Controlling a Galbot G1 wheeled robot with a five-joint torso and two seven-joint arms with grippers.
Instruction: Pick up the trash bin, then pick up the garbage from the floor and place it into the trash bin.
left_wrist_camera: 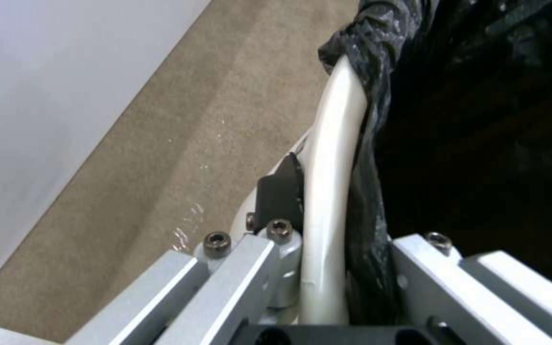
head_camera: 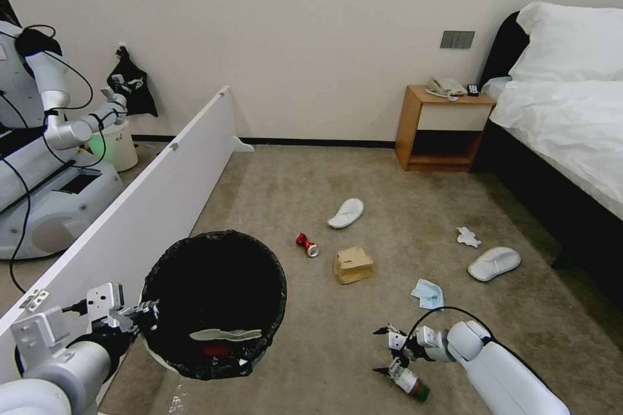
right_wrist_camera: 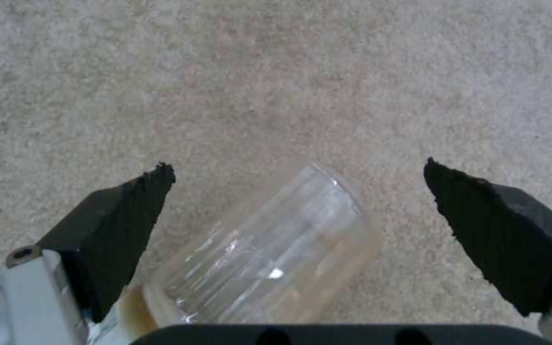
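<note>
My left claw [head_camera: 139, 318] is clamped on the rim of the black-lined trash bin [head_camera: 214, 301], held above the carpet [head_camera: 311, 337]. My right claw [head_camera: 389, 351] hangs spread wide, gripping nothing, with the small green-capped bottle [head_camera: 413, 383] lying between its fingers on the carpet.

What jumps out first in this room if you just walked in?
A big black-lined trash bin hangs off the carpet, its rim pinched by the left gripper. The right gripper, fingers spread, sits around a small clear bottle low by the floor, where slippers, a red can and a box lie scattered.
</note>
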